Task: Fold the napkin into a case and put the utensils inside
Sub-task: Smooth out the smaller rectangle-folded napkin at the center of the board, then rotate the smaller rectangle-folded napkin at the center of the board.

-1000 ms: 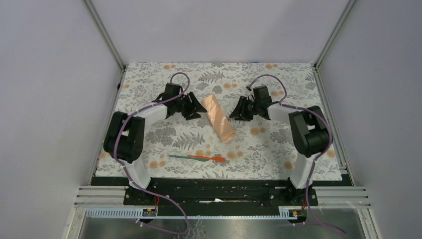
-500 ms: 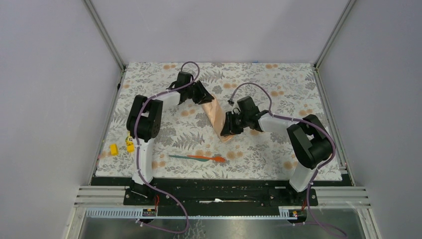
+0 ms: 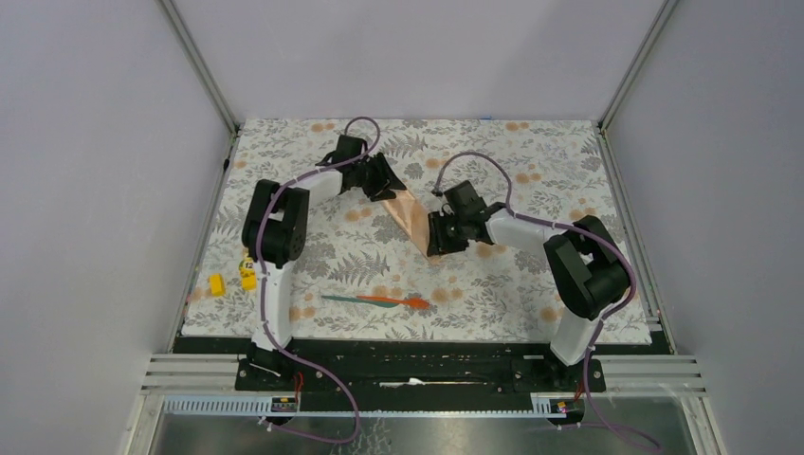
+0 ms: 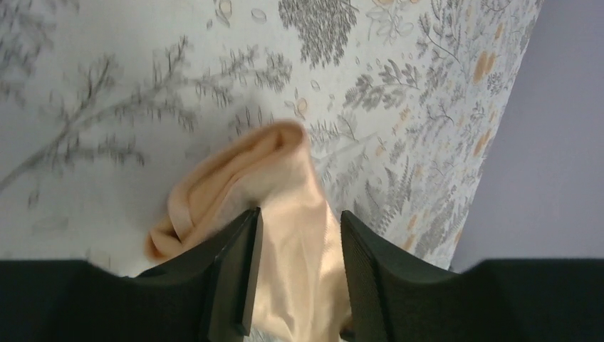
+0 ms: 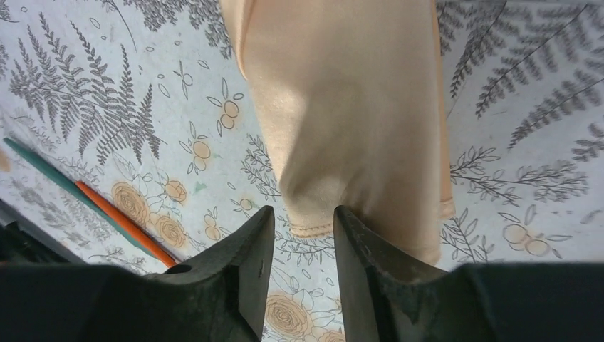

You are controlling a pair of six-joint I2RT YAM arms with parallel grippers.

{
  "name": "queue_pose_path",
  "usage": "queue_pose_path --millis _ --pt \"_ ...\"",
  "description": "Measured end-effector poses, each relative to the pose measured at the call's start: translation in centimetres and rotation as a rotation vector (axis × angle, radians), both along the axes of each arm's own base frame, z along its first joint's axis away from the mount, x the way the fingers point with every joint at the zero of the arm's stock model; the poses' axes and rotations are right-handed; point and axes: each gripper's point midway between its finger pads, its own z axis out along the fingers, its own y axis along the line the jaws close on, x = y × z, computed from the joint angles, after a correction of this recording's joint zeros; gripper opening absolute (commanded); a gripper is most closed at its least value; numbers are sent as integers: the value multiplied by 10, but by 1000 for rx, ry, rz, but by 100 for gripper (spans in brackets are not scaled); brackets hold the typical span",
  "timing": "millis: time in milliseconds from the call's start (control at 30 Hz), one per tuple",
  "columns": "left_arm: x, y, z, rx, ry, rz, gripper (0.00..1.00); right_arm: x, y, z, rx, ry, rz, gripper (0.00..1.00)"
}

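Note:
The peach-orange napkin (image 3: 410,213), folded into a long narrow case, lies slanted on the floral tablecloth. My left gripper (image 3: 387,186) is at its far end. In the left wrist view the left gripper (image 4: 299,214) is open, its fingers straddling the bunched cloth (image 4: 295,263). My right gripper (image 3: 437,241) is at the near end. In the right wrist view the right gripper (image 5: 304,210) is open, and the napkin's hemmed edge (image 5: 313,229) lies just at the fingertips. The utensils (image 3: 374,300), one teal and one orange-red (image 5: 121,217), lie together nearer the arm bases.
Three small yellow blocks (image 3: 217,284) (image 3: 247,276) sit at the left edge of the grey floral tablecloth (image 3: 531,161) beside the left arm's base. Grey walls and metal frame posts close in the table on three sides.
Both arms have swung in from beside the napkin onto its two ends. Both grippers narrowed, then widened again. The left arm's move uncovered the yellow blocks.

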Motion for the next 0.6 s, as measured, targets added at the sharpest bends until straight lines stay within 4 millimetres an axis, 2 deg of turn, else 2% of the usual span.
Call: queue_pose_path --millis 100,167,300,400,500,600 --pt "-14 9 21 22 -1 1 64 5 6 14 -57 -48 23 63" --pt "-23 17 47 29 -32 3 69 7 17 27 -62 -84 46 72" --pt "-38 47 123 25 -174 31 72 0 50 50 -20 -121 109 83" --pt "-52 79 166 29 -276 70 74 -6 79 59 55 -112 140 85" --pt "-72 110 179 61 -311 107 75 -11 95 47 96 -66 141 86" --pt "-96 125 171 100 -289 107 76 -13 98 28 92 -21 122 88"
